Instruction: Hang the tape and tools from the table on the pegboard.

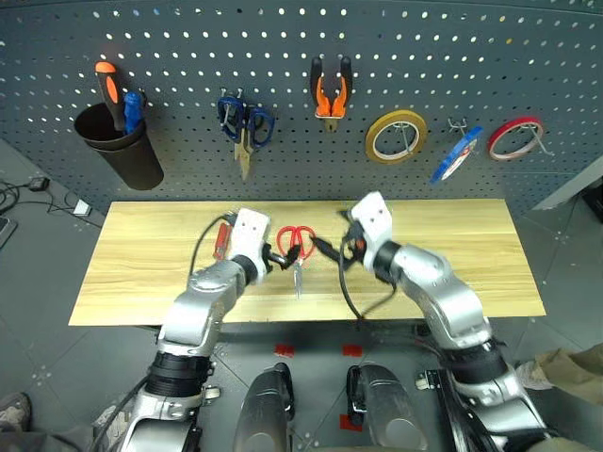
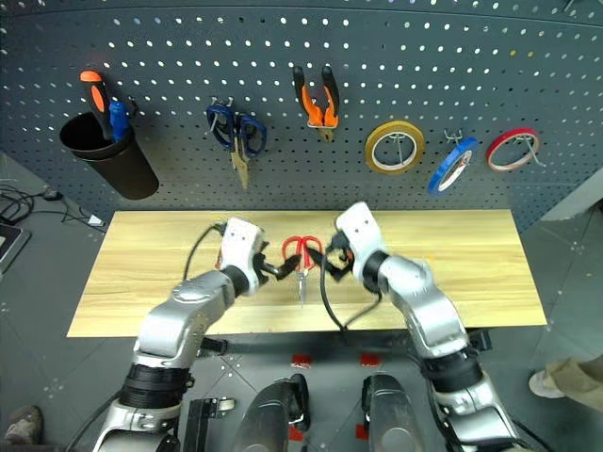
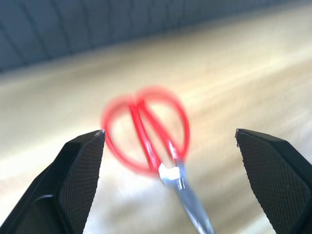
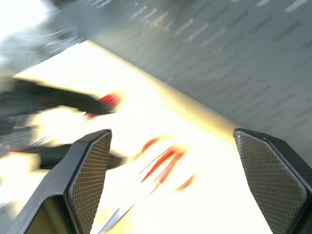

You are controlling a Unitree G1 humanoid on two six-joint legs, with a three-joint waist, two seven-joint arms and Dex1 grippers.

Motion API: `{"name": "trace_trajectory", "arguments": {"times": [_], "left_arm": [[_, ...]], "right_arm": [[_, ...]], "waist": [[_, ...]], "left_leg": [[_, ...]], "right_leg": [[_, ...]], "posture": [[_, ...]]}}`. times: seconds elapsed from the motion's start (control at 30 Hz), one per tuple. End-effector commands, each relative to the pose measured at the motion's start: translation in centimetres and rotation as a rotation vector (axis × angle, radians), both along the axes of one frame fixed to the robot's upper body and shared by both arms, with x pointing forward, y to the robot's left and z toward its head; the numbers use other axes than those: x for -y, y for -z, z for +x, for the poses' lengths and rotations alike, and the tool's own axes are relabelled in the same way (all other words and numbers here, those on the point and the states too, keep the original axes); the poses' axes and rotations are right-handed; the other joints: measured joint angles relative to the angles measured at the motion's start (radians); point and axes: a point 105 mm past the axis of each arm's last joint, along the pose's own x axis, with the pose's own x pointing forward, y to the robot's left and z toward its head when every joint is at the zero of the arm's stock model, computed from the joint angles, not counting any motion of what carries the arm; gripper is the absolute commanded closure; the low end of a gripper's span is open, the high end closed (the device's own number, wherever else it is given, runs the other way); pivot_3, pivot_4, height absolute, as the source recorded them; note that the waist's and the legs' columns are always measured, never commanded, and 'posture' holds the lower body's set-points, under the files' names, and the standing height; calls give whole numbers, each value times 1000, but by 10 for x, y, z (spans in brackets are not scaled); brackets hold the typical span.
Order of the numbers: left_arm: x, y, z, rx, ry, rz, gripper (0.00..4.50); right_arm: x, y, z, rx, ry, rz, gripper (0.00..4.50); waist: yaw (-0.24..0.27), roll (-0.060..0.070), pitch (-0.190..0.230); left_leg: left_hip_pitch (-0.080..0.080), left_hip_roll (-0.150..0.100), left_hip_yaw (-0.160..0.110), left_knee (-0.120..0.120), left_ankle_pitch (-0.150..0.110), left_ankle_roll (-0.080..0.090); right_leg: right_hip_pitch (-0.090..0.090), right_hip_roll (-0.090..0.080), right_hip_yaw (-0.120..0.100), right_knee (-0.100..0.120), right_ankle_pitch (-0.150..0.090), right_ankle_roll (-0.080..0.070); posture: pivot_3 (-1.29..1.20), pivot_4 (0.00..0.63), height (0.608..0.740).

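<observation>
From the head camera, the red scissors (image 1: 296, 247) lie flat on the table (image 1: 471, 254), handles toward the pegboard (image 1: 301, 56). The left gripper (image 1: 275, 258) sits just left of them, the right gripper (image 1: 332, 252) just right, both spread wide and holding nothing. A red screwdriver (image 1: 221, 239) lies beside the left wrist. On the board, the pliers (image 1: 331, 90) and blue tape (image 1: 456, 153) hang on hooks.

Left wrist camera: scissors right between the wide-open fingers (image 3: 78, 180), on the wood, untouched.

Right wrist camera: blurry, but its fingers (image 4: 85, 180) are apart, with the scissors lying on the table beyond them.
</observation>
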Motion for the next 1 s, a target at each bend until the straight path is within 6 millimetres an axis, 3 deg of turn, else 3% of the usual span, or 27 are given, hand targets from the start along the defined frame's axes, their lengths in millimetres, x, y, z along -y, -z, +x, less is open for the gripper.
{"name": "trace_trajectory", "arguments": {"times": [0.03, 0.17, 0.43, 0.77, 1.0], "left_arm": [[21, 2, 8, -6, -19, -18, 0], [27, 21, 11, -94, -106, -35, 0], [17, 46, 9, -205, -308, -20, 0], [40, 64, 3, -283, -233, 0, 0], [42, 81, -1, -407, -273, -25, 0]], "right_arm": [[8, -5, -14, -5, -22, -11, 254], [15, 1, -17, -29, -5, -38, 254], [21, 6, -27, -84, -15, -37, 254], [23, 7, -30, -111, -13, -28, 254], [22, 7, -34, -145, -28, -4, 254]], "waist": [[3, -1, 1], [3, -3, 2], [-1, -5, 3], [1, -5, 3], [2, -5, 3]], "left_leg": [[0, 0, -1, 0, 0, 0], [0, 0, -1, 0, 0, 1], [0, 0, -1, -1, 0, -1], [0, 0, -1, -1, 0, 1], [0, -1, -1, 0, 0, 1]], "right_leg": [[0, 0, 0, 0, 1, 0], [0, 0, -1, 0, 1, 0], [0, 0, -1, -3, 1, 0], [1, 0, -1, -3, 1, 1], [2, 0, -2, -3, 1, 1]], "posture": [[-171, 328, 740], [-201, 337, 740], [-217, 340, 740], [-222, 336, 740], [-227, 333, 740]]}}
